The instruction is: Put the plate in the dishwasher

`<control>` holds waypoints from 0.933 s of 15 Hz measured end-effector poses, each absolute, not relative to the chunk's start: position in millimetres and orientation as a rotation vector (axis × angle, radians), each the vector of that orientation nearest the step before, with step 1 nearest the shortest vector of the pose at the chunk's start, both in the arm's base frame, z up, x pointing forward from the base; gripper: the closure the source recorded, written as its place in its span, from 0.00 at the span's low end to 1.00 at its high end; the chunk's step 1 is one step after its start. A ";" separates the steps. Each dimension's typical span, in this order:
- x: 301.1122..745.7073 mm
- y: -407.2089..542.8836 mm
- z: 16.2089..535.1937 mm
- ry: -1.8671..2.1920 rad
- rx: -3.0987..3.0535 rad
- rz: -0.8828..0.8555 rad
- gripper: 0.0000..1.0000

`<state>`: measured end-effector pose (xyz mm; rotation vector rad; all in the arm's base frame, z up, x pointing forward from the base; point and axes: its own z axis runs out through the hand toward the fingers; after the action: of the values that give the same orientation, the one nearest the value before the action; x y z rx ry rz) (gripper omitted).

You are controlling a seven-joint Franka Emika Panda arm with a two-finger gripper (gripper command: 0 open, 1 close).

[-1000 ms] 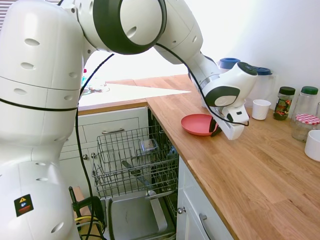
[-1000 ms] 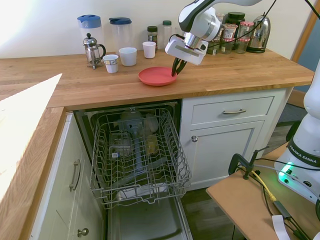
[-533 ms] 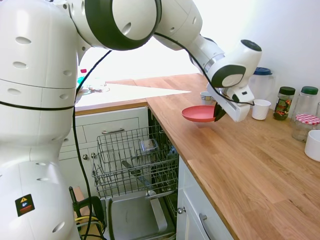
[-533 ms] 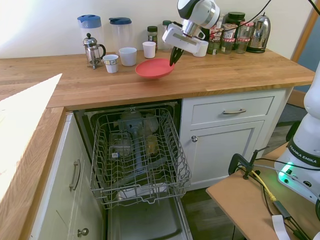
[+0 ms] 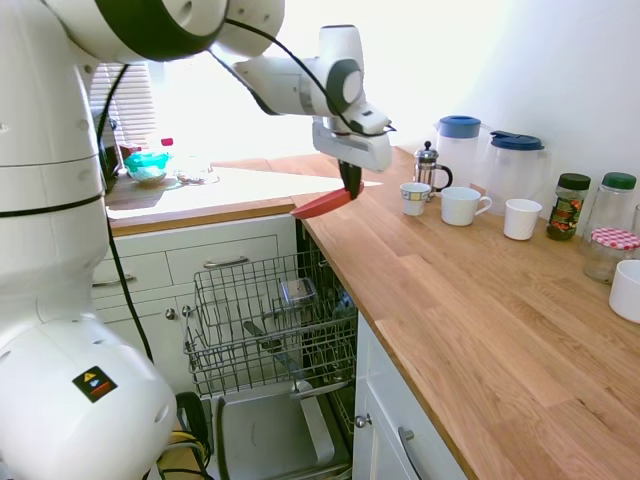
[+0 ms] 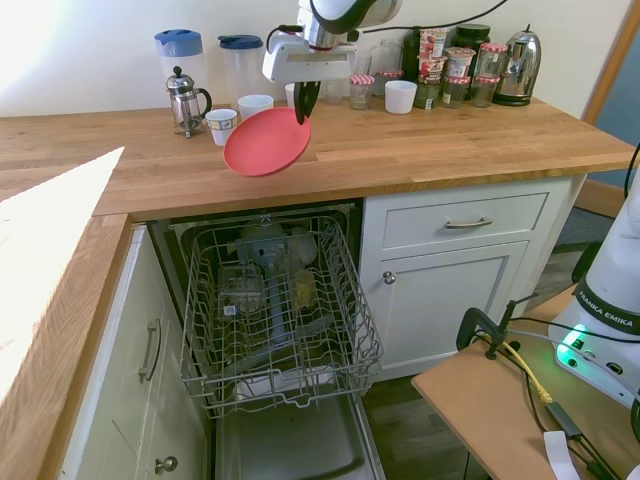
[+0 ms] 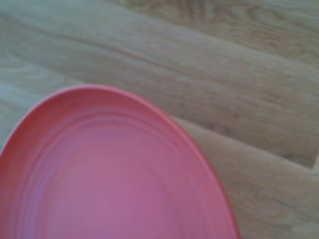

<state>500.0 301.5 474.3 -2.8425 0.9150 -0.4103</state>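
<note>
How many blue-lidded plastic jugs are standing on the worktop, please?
2, side by side at the wall: the lighter-lidded jug behind the French press, the darker-lidded jug next to it.

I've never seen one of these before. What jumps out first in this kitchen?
The coral plate, pinched at its rim by the white arm's gripper and hanging tilted in the air over the wooden counter's front edge. Right below, the dishwasher stands open with its wire rack pulled out.

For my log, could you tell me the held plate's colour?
Plain coral pink-red plate; it shows best in the second exterior view.
</note>
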 end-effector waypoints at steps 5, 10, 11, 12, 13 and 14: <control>346.7 418.5 437.6 0.666 -2.978 -0.867 1.00; 247.7 525.5 364.3 0.416 -2.958 -1.412 1.00; 249.8 533.7 334.9 0.353 -2.954 -1.533 1.00; 258.4 539.5 307.8 0.302 -2.955 -1.643 1.00; 269.9 543.5 287.7 0.279 -2.957 -1.748 1.00; 280.5 545.3 274.3 0.269 -2.960 -1.848 1.00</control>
<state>280.5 545.3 274.3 -2.9596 0.2685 -1.8480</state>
